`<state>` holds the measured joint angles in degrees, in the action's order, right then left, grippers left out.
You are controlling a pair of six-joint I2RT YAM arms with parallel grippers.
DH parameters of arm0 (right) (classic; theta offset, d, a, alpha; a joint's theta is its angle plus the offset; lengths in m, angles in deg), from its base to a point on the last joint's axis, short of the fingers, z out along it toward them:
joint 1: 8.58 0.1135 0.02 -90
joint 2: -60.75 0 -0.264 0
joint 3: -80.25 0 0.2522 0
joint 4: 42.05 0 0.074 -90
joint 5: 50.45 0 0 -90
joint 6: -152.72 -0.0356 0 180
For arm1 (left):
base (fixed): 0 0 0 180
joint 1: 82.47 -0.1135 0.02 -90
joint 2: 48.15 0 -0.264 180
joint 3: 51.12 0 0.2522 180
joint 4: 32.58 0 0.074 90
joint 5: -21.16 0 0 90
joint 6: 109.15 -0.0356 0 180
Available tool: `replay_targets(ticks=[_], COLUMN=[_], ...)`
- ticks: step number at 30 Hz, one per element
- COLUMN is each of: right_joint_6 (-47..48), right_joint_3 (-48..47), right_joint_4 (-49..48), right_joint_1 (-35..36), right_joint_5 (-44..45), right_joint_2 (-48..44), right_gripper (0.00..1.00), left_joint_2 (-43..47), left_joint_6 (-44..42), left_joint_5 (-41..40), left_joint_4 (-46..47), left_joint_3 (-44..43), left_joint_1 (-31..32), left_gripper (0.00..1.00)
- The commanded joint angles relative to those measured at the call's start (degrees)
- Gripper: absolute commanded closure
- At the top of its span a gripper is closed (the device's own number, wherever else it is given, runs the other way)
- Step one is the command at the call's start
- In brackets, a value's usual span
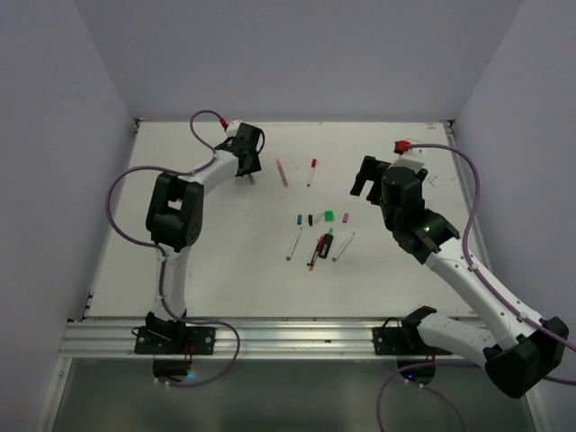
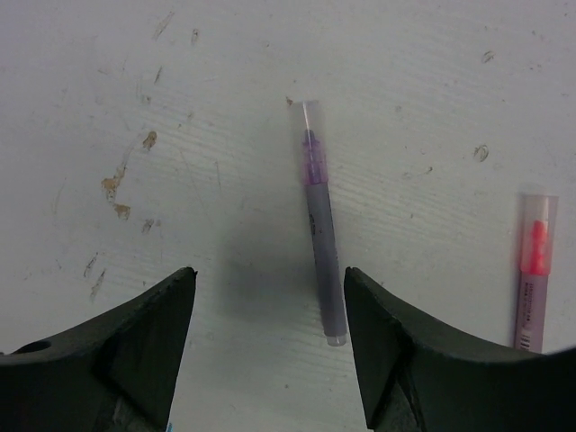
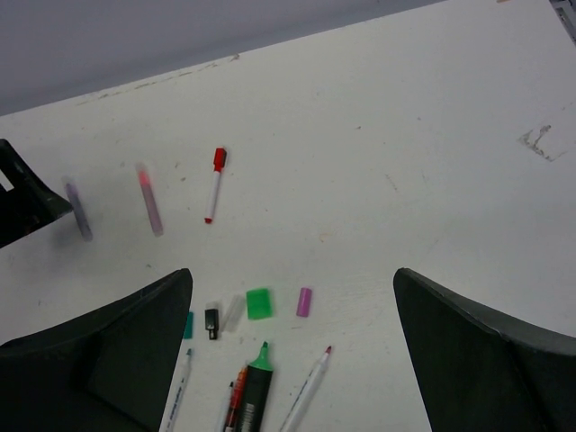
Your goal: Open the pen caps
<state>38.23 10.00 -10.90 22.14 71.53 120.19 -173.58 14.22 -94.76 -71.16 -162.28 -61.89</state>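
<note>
The left arm [image 1: 175, 212] goes up from its base at the near edge of the table [image 1: 225, 270], folds at the elbow and reaches toward the far edge, left of its middle. Its wrist points the left claw [image 1: 247, 174] down, low over the table. The dark fingers [image 2: 135, 351] stand apart and grip nothing. The right arm [image 1: 468, 279] stretches from the near right corner toward the far edge. The right claw [image 1: 364, 183] hangs well above the table, jaws spread wide and empty.
</note>
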Motion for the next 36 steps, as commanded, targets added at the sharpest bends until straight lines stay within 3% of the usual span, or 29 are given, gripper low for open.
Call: replay_targets(ticks=[1,11,15,19,26,36], right_joint_6=[0.1,-1.1,-1.6,-2.2,-3.5,-6.7], right_joint_3=[0.8,1.9,2.7,3.3,4.6,1.7], right_joint_4=[0.6,2.3,2.7,2.7,0.6,-5.4], right_joint_1=[0.0,0.0,0.0,0.0,0.0,0.0], right_joint_5=[0.9,-0.2,-0.3,-1.0,-5.0,-19.8], right_joint_2=[-0.6,-1.4,-2.4,-2.8,-3.0,6.5], right_gripper=[0.02,0.01,0.01,0.01,0.02,0.13], left_joint_2=[-1.2,-6.1,-7.1,-5.9,-1.3,16.3], left_joint_6=[-0.7,-1.4,-1.9,-2.5,-2.7,-3.8], left_joint_5=[-1.3,-2.1,-3.4,-3.6,0.0,9.9], left_joint_4=[2.5,4.5,3.6,3.4,4.7,10.2], left_joint_3=[-2.8,-3.4,-3.3,-0.9,7.6,29.4], left_joint_1=[-0.4,-0.5,-0.4,-0.5,-0.5,-0.2], left_gripper=[0.3,0.37,0.46,0.6,1.0,1.0])
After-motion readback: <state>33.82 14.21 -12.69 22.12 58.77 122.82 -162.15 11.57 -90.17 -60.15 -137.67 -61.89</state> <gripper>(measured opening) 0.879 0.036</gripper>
